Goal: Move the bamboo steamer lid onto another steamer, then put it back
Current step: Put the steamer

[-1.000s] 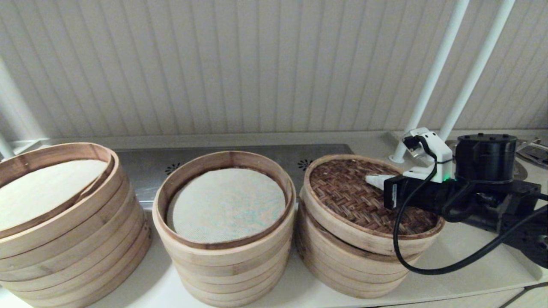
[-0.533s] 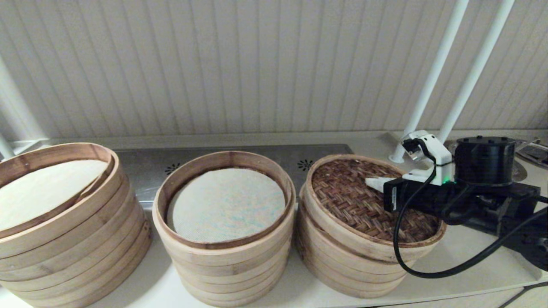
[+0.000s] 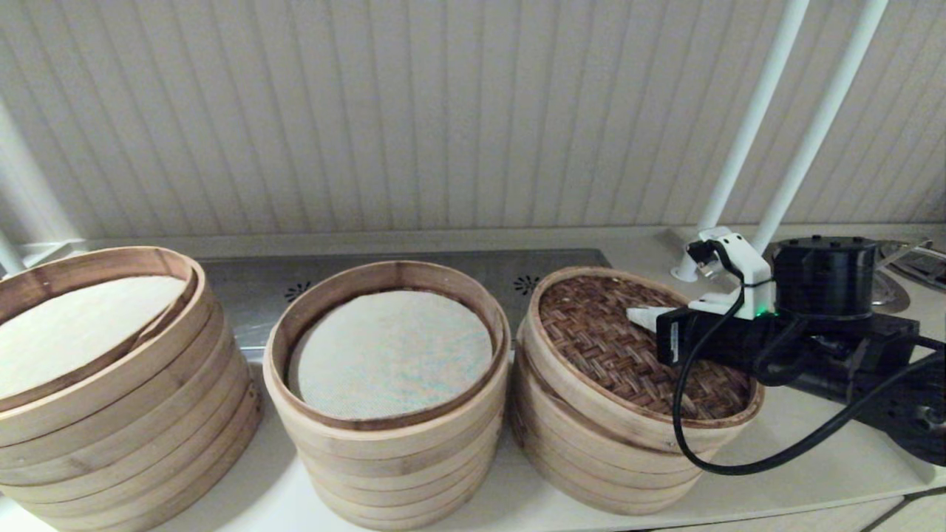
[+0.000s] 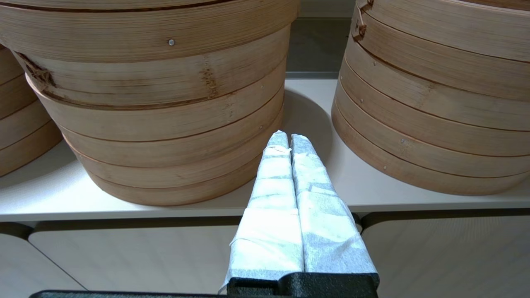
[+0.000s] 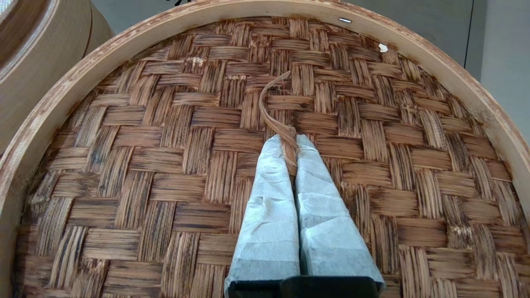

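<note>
The bamboo steamer lid [image 3: 606, 347], dark herringbone top in a pale rim, lies slightly tilted on the right stack [image 3: 591, 465] and overhangs it at the right. My right gripper [image 3: 637, 316] reaches in from the right over the lid. In the right wrist view the right gripper [image 5: 290, 142] is shut on the lid's thin bamboo handle strip [image 5: 271, 107], above the weave of the bamboo steamer lid [image 5: 165, 165]. The other steamer [image 3: 392, 451], with its flecked white liner, stands uncovered in the middle. My left gripper [image 4: 288, 138] is shut and empty, low before the table edge, between the other steamer [image 4: 157, 107] and the right stack [image 4: 434, 103].
A wider stack [image 3: 111, 414] with a plain cream liner stands at the left. Two white poles [image 3: 746, 140] rise behind my right arm. A steel panel [image 3: 251, 284] runs behind the stacks. A black cable [image 3: 695, 443] loops down over the lid's front rim.
The lid's front edge has sunk a little onto the right stack. My right gripper, still shut on the handle strip, has shifted slightly left.
</note>
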### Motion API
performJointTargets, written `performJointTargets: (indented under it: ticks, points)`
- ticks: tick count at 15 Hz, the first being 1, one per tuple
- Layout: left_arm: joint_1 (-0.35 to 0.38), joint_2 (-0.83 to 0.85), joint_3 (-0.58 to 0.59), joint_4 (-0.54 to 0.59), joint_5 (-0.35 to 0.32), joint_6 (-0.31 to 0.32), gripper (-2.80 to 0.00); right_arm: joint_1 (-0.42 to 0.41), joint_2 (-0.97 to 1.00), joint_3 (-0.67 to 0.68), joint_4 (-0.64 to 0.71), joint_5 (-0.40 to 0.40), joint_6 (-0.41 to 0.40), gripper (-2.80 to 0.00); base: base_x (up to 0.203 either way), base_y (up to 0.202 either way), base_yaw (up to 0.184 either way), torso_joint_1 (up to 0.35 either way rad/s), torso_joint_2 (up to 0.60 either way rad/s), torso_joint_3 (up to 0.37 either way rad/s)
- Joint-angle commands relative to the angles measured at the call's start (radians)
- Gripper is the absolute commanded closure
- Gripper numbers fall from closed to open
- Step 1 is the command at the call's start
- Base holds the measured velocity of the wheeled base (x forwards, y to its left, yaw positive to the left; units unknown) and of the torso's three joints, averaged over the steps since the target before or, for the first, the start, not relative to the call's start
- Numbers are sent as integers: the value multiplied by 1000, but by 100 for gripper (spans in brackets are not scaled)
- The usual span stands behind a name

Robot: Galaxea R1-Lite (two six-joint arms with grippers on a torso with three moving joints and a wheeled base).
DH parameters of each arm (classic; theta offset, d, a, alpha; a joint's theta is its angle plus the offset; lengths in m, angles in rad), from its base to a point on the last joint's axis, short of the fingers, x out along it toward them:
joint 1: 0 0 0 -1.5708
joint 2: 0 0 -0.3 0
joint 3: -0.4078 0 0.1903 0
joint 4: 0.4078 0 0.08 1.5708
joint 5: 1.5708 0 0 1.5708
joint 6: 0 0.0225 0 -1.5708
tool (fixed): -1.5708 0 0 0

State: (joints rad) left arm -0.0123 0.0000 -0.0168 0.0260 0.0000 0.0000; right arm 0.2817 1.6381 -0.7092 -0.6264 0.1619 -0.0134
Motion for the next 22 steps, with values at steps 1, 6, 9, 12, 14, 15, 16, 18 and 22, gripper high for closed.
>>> performJointTargets:
  ticks: [1, 6, 9, 12, 14, 15, 16, 18, 22]
  points:
    - [0, 2, 0, 0, 0, 0, 0, 9, 1, -1, -3, 1, 2, 0, 0, 0, 0, 0, 0, 0]
    - [0, 2, 0, 0, 0, -1, 0, 10, -16, -3, -1, -1, 0, 0, 0, 0, 0, 0, 0, 0]
    - [0, 2, 0, 0, 0, 0, 0, 14, -21, -1, -1, -1, 0, 0, 0, 0, 0, 0, 0, 0]
    - [0, 2, 0, 0, 0, 0, 0, 16, -19, 8, -1, -1, 0, 0, 0, 0, 0, 0, 0, 0]
    - [0, 2, 0, 0, 0, -1, 0, 14, -15, 10, -2, -1, 0, 0, 0, 0, 0, 0, 0, 0]
    - [0, 2, 0, 0, 0, -2, 0, 16, -18, 11, -1, -1, 0, 0, 0, 0, 0, 0, 0, 0]
    - [0, 2, 0, 0, 0, -2, 0, 19, -18, 11, -1, -1, 0, 0, 0, 0, 0, 0, 0, 0]
    - [0, 2, 0, 0, 0, -1, 0, 24, -11, 11, -2, -1, 0, 0, 0, 0, 0, 0, 0, 0]
    - [0, 2, 0, 0, 0, -2, 0, 23, -4, 11, -1, -2, 1, 0, 0, 0, 0, 0, 0, 0]
